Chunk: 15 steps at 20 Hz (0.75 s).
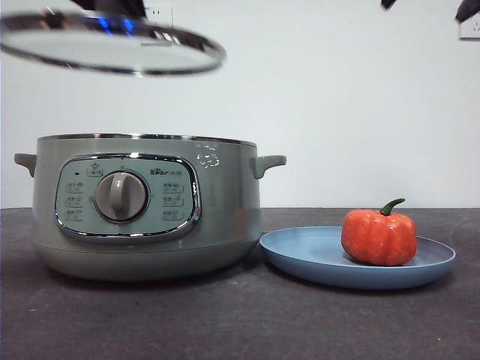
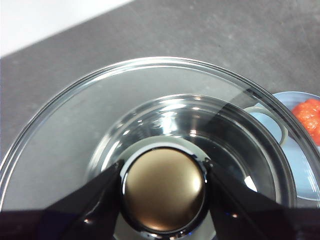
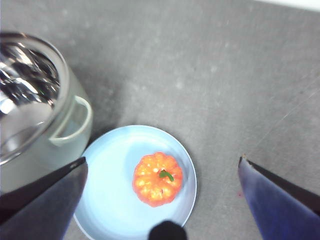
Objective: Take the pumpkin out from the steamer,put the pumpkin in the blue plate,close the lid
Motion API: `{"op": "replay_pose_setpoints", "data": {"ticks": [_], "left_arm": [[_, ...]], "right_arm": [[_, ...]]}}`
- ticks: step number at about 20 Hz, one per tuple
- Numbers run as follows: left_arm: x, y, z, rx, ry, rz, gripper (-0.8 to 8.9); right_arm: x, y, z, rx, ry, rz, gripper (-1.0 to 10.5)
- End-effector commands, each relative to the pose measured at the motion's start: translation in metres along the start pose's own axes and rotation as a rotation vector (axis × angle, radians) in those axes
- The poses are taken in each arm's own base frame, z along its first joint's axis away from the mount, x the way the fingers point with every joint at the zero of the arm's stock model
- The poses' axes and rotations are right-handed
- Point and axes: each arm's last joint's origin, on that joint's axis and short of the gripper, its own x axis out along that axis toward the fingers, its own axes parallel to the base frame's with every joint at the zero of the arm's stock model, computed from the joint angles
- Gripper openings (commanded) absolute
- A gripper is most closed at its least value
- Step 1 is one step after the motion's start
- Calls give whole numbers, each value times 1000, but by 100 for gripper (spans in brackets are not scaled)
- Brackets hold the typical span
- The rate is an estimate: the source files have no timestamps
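Note:
The sage-green steamer (image 1: 146,206) stands open on the dark table at left. The glass lid (image 1: 112,46) hangs tilted in the air above it, held by its knob (image 2: 163,189) in my left gripper (image 2: 163,187), whose jaws are shut on it. Through the lid I see the steamer's bare metal inside (image 2: 200,130). The orange pumpkin (image 1: 379,234) sits upright in the blue plate (image 1: 315,255) right of the steamer. My right gripper (image 3: 162,167) is open and empty, high above the pumpkin (image 3: 157,178) and plate (image 3: 112,185); only its black tips (image 1: 465,9) show in the front view.
The steamer's right handle (image 1: 268,163) reaches toward the plate; the plate's rim nearly touches the steamer's base. A white wall rises behind the table. Bare dark tabletop (image 3: 225,75) lies around the plate.

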Motion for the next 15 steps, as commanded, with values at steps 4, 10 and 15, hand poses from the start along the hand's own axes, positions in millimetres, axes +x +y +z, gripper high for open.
{"op": "replay_pose_setpoints", "data": {"ticks": [4,10,15], "left_arm": [[46,-2,4,8,21,-44,-9],[72,-4,-2,8,87,-69,-9],[75,-5,-3,8,94,-74,-9]], "right_arm": [[-15,-2,-9,8,12,-3,503],[-16,-3,-11,5,35,-3,503],[-16,-3,-11,10,35,-3,502]]}}
